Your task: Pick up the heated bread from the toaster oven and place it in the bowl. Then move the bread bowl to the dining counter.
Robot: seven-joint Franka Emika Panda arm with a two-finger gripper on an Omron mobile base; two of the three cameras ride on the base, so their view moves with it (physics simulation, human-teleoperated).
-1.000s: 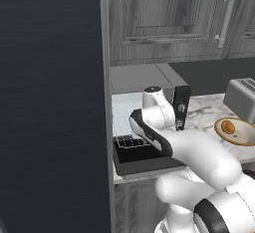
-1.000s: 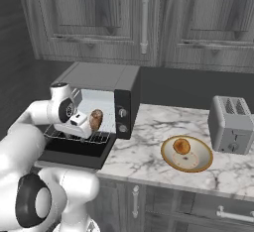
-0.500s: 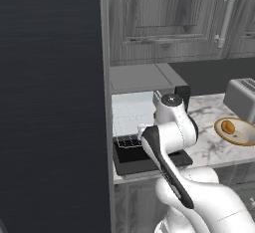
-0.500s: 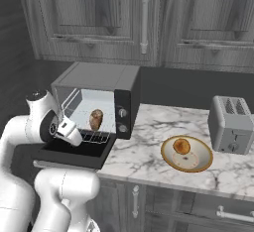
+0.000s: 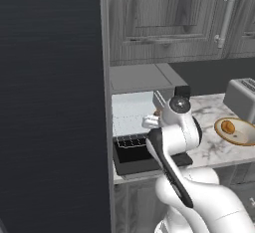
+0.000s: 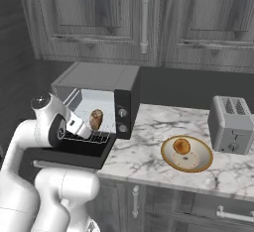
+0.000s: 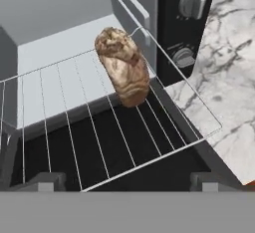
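The toaster oven (image 6: 101,80) stands with its dark door (image 6: 69,152) dropped open and its wire rack (image 7: 99,127) pulled out. On the rack, near the knob panel (image 7: 187,23), lies the heated bread (image 7: 123,66), a dark-brown crusty chunk, also seen as the bread (image 6: 95,119). My gripper (image 7: 124,184) hovers over the door just in front of the rack, open, its fingertips (image 7: 45,181) wide apart with nothing between them. The gripper (image 6: 82,128) sits a short way left of the bread. The tan bowl (image 6: 198,162) rests on the marble top to the right. The dining counter is out of view.
A paler golden oval piece (image 6: 181,146) lies in the bowl. A silver slot toaster (image 6: 232,124) stands at the far right. Grey wood cabinets (image 6: 144,23) hang above, and a tall dark panel (image 5: 52,102) walls off the oven's left side.
My arm's upper links have swung round while the hand stayed in front of the oven mouth. The jaws have spread a little wider. The bread has not moved.
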